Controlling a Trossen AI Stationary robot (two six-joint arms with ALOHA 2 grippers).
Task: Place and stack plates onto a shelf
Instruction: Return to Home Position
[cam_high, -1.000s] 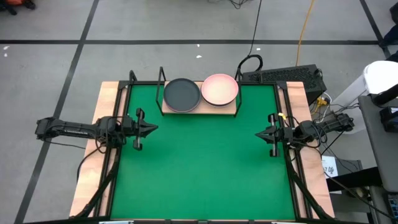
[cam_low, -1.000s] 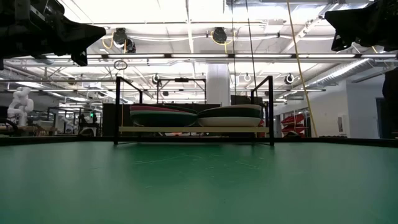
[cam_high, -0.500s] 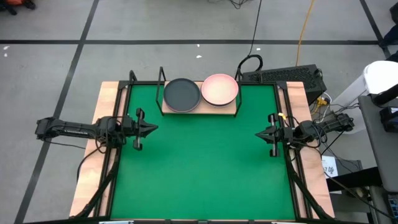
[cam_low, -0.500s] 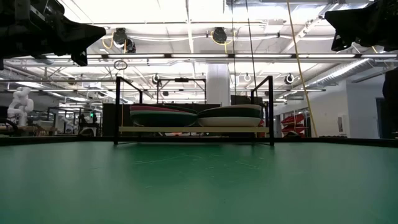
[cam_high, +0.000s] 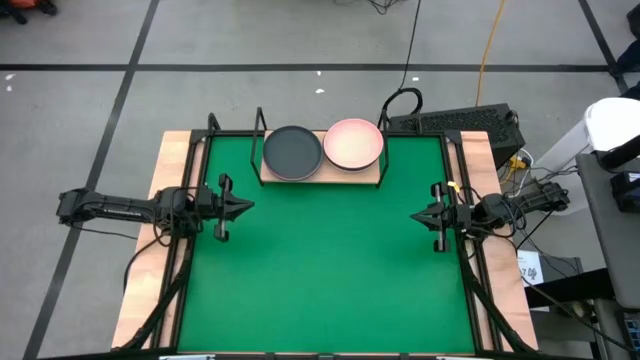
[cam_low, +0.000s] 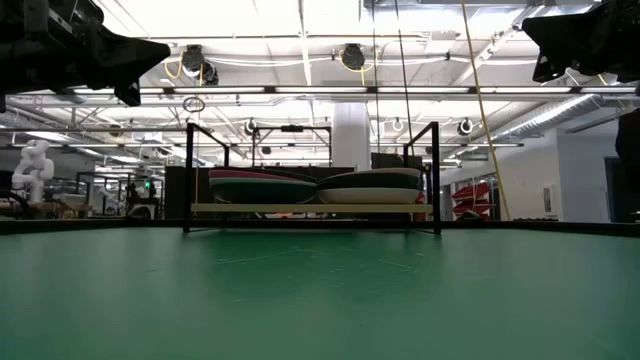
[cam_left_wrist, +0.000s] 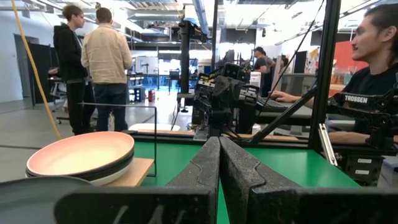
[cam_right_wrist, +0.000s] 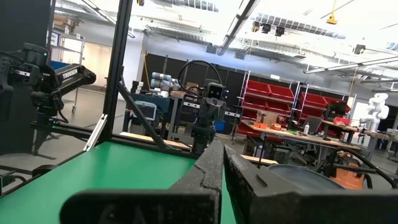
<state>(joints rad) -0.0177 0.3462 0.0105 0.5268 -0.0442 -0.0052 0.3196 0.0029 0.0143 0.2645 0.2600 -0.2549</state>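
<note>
Two stacks of plates sit side by side on the light-wood shelf (cam_high: 320, 172) at the mat's far edge: a dark grey plate (cam_high: 292, 152) tops the left stack, a pale pink plate (cam_high: 354, 144) the right one. The low view shows both stacks (cam_low: 263, 185) (cam_low: 372, 184) resting on the plank. My left gripper (cam_high: 250, 207) hovers shut over the mat's left side, my right gripper (cam_high: 414, 215) shut over its right side. Each points toward the middle, touching nothing. The left wrist view shows the pink-topped stack (cam_left_wrist: 81, 155) and the dark plate's rim (cam_left_wrist: 37, 186).
The green mat (cam_high: 320, 270) lies between the grippers. The shelf's black rod frame (cam_low: 188, 175) stands up at both ends. A keyboard (cam_high: 460, 122) and cables lie beyond the table's far right corner. People stand and sit in the room behind (cam_left_wrist: 93, 62).
</note>
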